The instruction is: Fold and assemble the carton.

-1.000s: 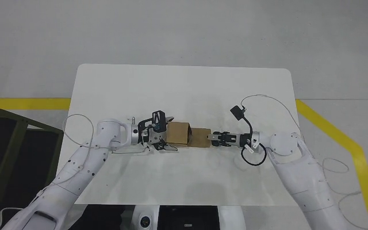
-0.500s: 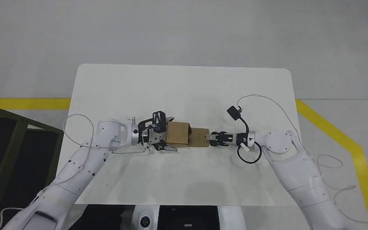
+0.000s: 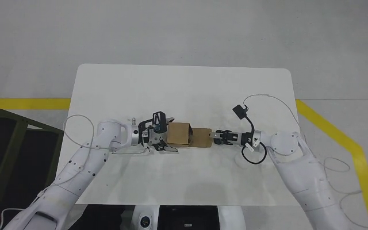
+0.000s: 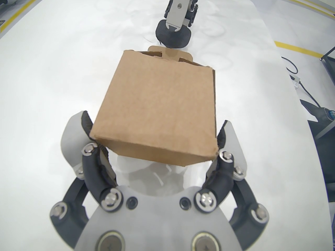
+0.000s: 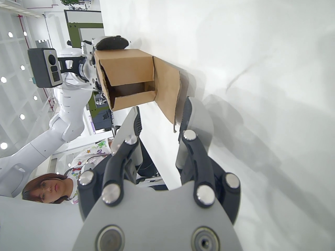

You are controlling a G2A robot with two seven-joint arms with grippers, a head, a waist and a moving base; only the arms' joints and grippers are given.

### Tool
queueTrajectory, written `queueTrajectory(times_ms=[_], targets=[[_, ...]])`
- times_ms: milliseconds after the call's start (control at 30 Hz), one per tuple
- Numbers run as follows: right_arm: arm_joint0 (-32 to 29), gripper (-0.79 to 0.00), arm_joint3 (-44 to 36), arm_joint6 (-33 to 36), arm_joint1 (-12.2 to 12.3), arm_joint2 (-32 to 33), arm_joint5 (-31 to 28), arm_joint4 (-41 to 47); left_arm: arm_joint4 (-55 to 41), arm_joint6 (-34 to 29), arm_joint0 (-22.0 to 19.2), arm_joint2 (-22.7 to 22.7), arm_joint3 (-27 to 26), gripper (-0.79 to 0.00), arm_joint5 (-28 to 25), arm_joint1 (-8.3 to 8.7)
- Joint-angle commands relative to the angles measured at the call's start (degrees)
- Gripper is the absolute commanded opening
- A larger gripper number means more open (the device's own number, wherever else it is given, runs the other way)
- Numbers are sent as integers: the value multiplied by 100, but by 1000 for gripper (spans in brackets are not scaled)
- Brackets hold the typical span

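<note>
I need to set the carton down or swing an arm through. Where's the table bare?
Bare: the far half of the table, from the carton to the far edge, and the near strip in front of it. Crowded: the middle line, where the left end effector grips the carton and the right end effector sits at its open flap.

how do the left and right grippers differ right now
The left gripper is clamped across the closed end of the carton; the right gripper is open, holding nothing. The left sits at the carton's body, the right at its open flap. Both lie low over the table, facing each other.
</note>
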Motion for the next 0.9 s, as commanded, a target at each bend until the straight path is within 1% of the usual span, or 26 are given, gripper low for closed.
queueTrajectory(times_ms=[0, 300, 467, 867], targets=[[30, -486, 44, 9, -8, -62, 16, 0, 4, -6, 7, -9, 8, 0, -1, 0], [293, -480, 262, 28, -110, -520, -59, 195, 3, -12, 17, -46, 3, 0, -18, -4], [426, -480, 388, 34, -165, -642, -265, 549, -11, -23, 21, -56, -3, 0, -31, -9], [555, -474, 54, 239, -205, -821, -471, 884, -3, -54, 28, -74, -12, 0, -61, -20]])
